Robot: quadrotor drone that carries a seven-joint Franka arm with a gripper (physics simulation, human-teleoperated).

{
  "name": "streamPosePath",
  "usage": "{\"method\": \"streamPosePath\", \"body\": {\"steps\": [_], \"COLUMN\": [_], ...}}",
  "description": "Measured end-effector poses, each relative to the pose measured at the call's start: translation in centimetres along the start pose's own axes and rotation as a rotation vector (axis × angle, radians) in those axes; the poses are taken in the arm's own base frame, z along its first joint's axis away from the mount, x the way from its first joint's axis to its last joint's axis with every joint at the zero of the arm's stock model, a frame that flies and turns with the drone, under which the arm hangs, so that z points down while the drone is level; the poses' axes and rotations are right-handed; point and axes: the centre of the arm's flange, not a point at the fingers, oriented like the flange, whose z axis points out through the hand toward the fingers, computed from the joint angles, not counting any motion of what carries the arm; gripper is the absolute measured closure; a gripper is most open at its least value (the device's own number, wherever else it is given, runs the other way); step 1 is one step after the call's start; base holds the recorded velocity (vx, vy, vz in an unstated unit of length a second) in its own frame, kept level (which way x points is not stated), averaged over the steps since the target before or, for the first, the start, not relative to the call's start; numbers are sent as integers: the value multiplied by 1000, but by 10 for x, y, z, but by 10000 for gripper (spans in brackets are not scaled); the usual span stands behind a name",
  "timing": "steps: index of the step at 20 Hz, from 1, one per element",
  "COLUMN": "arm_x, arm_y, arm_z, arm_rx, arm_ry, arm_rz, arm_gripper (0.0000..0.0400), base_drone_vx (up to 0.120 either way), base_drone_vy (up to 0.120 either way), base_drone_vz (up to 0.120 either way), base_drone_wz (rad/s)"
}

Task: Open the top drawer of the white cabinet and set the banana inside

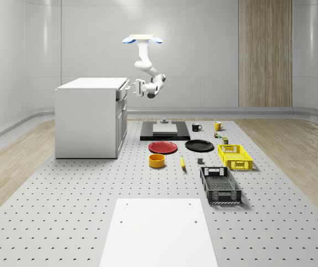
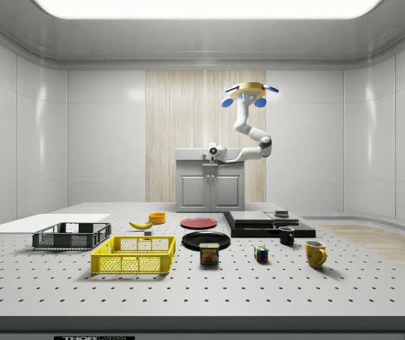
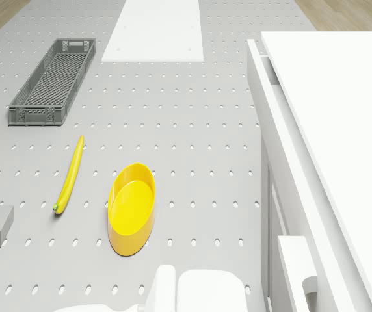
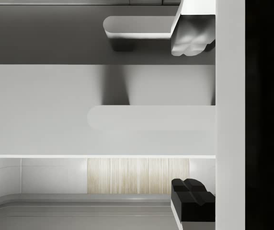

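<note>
Your drone (image 1: 143, 39) hovers beside the white cabinet (image 1: 89, 117), arm folded down so the jaws (image 1: 133, 88) meet the top drawer (image 3: 264, 84) front, slightly out. Jaws parted, straddling the handle (image 4: 151, 117). Banana (image 1: 182, 162) lies on the bench (image 1: 64, 206) near the yellow bowl (image 1: 157, 161).
</note>
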Motion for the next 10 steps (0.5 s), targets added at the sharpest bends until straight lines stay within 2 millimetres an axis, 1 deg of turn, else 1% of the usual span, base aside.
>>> {"method": "streamPosePath", "body": {"steps": [4,10], "arm_x": [-3,-5], "arm_y": [-3,-5], "arm_z": [-1,11], "arm_rx": [0,0], "arm_ry": [0,0], "arm_rz": [0,0], "arm_gripper": [6,1], "base_drone_vx": [0,0], "base_drone_vy": [0,0], "base_drone_vz": [0,0], "base_drone_wz": [0,0]}}
